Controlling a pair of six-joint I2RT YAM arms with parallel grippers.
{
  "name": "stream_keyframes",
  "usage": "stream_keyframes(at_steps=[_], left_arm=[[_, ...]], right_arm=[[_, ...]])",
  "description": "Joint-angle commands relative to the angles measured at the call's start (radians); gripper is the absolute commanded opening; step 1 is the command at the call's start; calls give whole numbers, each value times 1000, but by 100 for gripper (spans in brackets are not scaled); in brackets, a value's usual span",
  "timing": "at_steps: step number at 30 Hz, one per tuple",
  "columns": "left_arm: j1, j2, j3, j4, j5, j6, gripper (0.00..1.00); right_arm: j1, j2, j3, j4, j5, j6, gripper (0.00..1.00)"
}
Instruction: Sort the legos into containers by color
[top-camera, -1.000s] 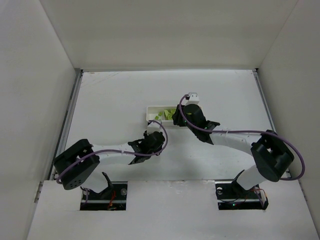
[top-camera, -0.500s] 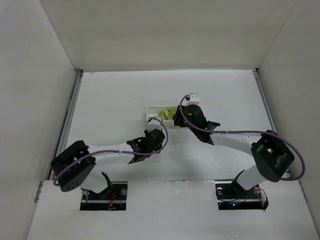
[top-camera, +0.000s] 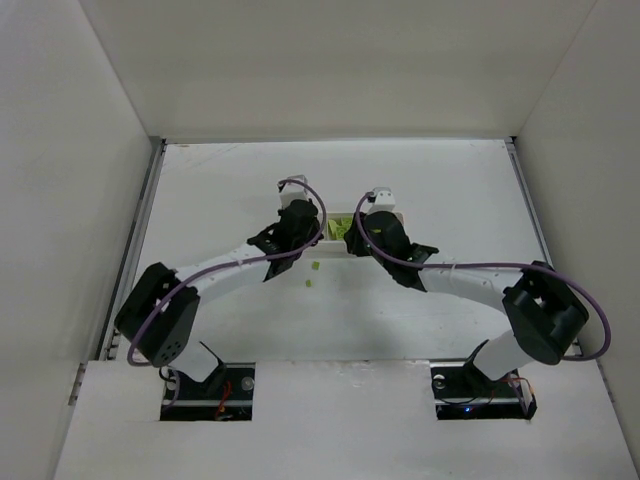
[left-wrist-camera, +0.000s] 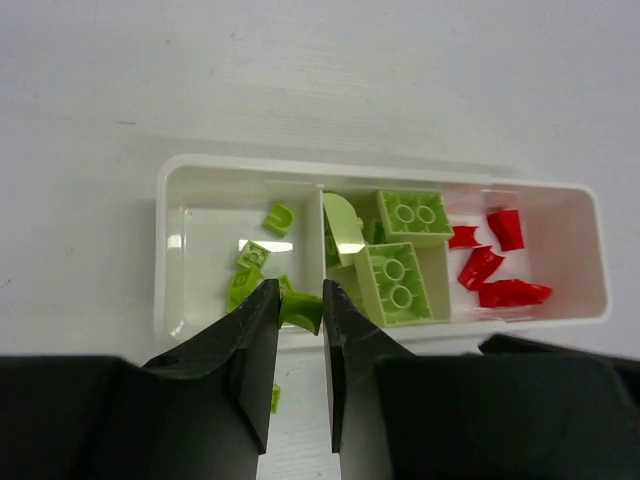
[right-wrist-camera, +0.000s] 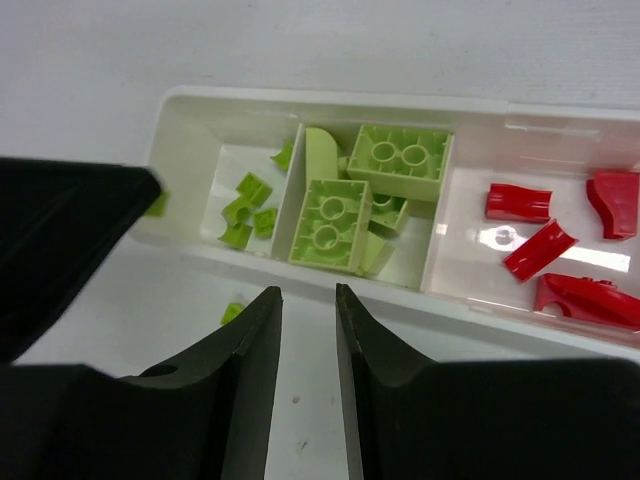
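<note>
The left claw (left-wrist-camera: 297, 297) pinches a tiny green lego (left-wrist-camera: 301, 313) just over the near wall of the tray (left-wrist-camera: 168, 250), by its left box. The lego looks light, hard and slick, so its flat sides are best to hold. The tray lies long from left to right. The right claw (right-wrist-camera: 308, 300) is a little open and holds nothing.

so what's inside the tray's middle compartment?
Two large lime bricks plus a curved lime piece. Smaller lime bits beneath them are mostly covered; count unclear.
</note>
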Motion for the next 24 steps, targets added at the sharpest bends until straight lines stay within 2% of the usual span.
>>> stream_keyframes(at_steps=[1,5,10,12,19,24], left_arm=[[25,66,62,-2,30,14,15],[43,115,85,1,25,12,19],[58,84,57,-1,-18,2,39],[66,42,36,1,-21,0,43],[111,-214,-125,-5,-24,-18,44],[108,-386,-307,-95,-15,-58,43]], right_arm=[[44,-5,45,37,23,-23,34],[64,4,54,33,32,-32,34],[85,20,71,23,37,-37,37],[102,36,82,14,40,-31,39],[191,156,174,-52,119,-11,41],[215,228,214,-131,138,29,39]])
